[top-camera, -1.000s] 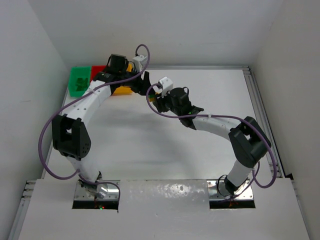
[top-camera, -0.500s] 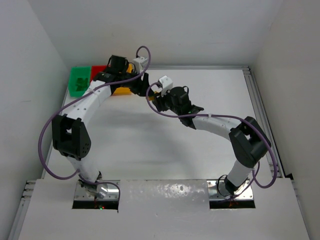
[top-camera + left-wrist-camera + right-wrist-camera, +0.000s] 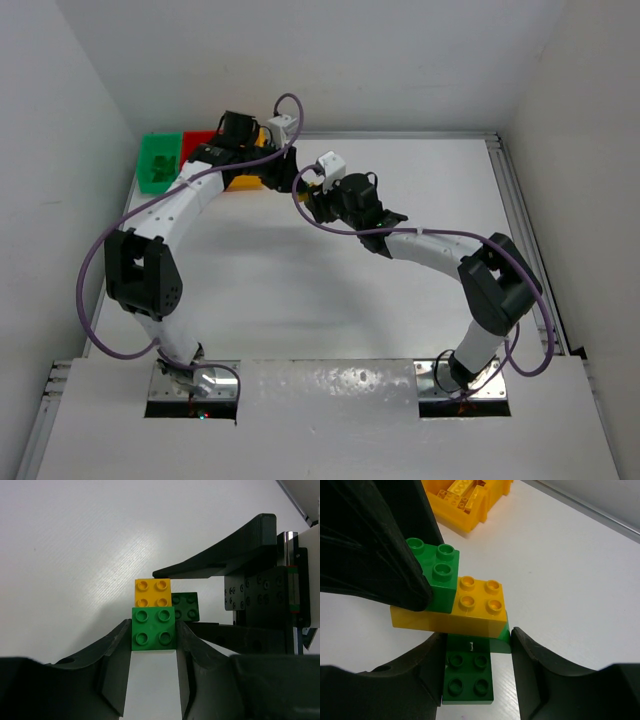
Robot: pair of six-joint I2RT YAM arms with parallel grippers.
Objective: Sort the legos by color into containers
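Note:
Between the two grippers is a small stack of legos. A bright green lego (image 3: 152, 628) sits on top of a yellow lego (image 3: 470, 612), which rests on a dark green lego (image 3: 468, 675). My left gripper (image 3: 152, 632) is shut on the bright green lego, with a finger against each side. My right gripper (image 3: 477, 647) is shut on the dark green lego at the bottom. The grippers meet just right of the containers (image 3: 160, 160), a row of green, red (image 3: 197, 140) and yellow bins. The left arm partly hides the yellow bin (image 3: 470, 500), which holds yellow legos.
The right gripper's fingers (image 3: 215, 565) cross the right side of the left wrist view, close to the stack. White walls stand to the left, back and right of the table (image 3: 420, 180). A metal rail (image 3: 515, 220) runs along its right edge.
My left gripper's jaws have closed in on the bright green lego. The left wrist shifted slightly right. The right arm has held still.

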